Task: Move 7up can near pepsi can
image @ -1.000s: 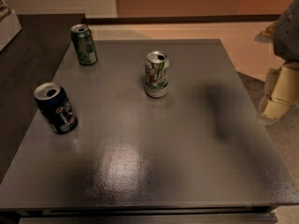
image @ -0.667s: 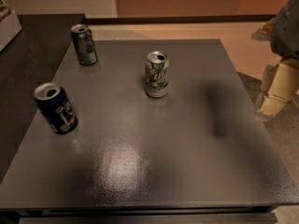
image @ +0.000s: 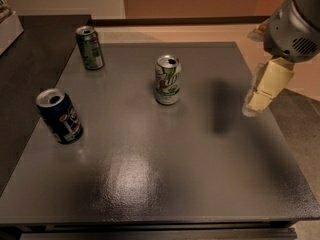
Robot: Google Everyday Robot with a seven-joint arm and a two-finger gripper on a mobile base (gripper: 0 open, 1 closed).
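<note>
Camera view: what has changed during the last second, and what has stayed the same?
The pincer has moved a little toward the 7up can, now near the edge of the table. Nothing was grasped. The 7up can, pepsi can and green can stayed in place.

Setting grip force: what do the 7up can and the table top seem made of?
The 7up can looks like thin aluminium: silvery rim, glossy printed wall. The table top looks like dark grey laminate or painted board, finely textured, semi-gloss by its glare. The hand hangs above the table's right edge, away from the can.
</note>
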